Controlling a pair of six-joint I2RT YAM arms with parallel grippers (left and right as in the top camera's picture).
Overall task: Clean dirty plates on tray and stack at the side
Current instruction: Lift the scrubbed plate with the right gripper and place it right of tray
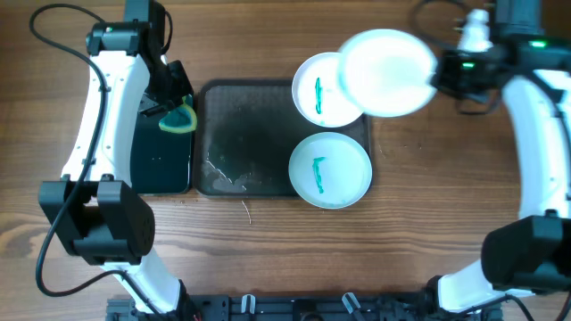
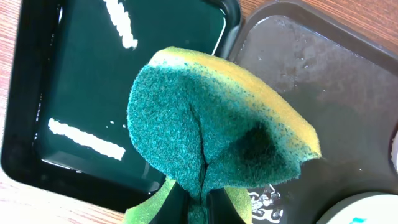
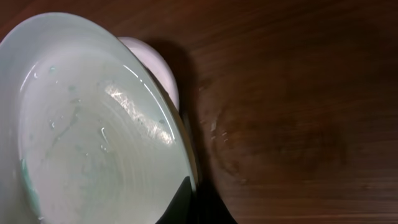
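Plates (image 1: 329, 169) with teal smears wait on the tray (image 1: 245, 134) as the right claw (image 1: 439, 78) grips one wiped plate (image 1: 386, 73) toward the bench's far right corner, the left claw (image 1: 171, 107) clamping a sponge (image 1: 178, 119).

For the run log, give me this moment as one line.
left gripper: shut on sponge, over tub | right gripper: shut on wiped plate, raised | tray: two smeared plates

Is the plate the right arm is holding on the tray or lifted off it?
Lifted. The right gripper holds the plate by its edge, overlapping a smeared plate on the tray.
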